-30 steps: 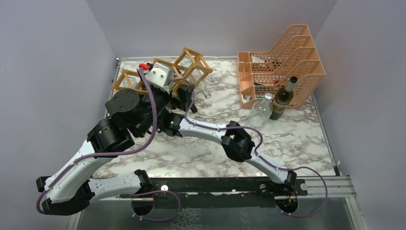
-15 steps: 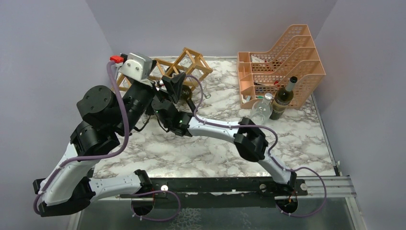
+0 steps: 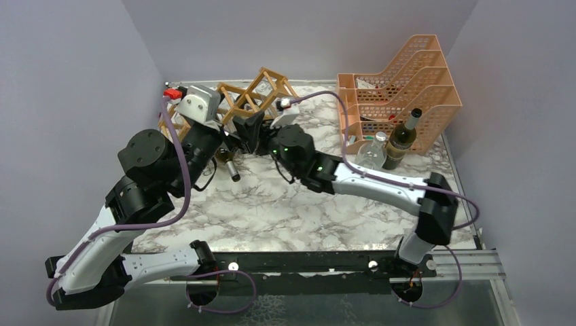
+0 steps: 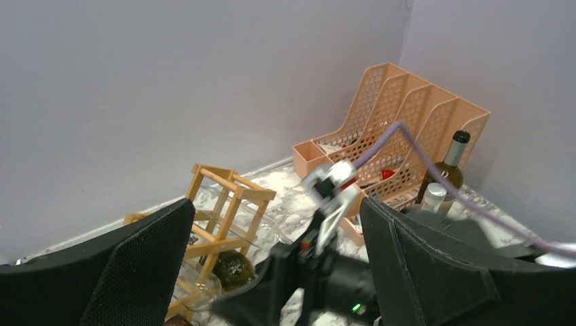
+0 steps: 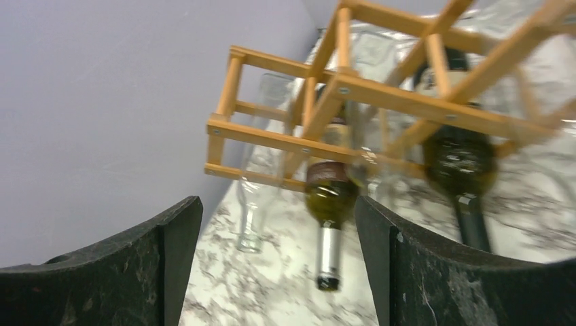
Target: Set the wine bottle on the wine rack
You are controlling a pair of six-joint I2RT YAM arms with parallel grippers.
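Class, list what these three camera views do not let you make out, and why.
Top view: the wine rack's left cells, behind the left arm.
Right wrist view: the racked green bottle's label, motion-blurred; the rack's right end, cut off by the frame.
Left wrist view: the rack's bottom, behind the left gripper and right arm.

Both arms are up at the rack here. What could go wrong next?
The open right fingers sit close to the rack; a bump could roll a racked bottle out. The left fingers crowd the same spot, so the arms may collide. The standing wine bottle is right beside a clear bottle, which could tip.
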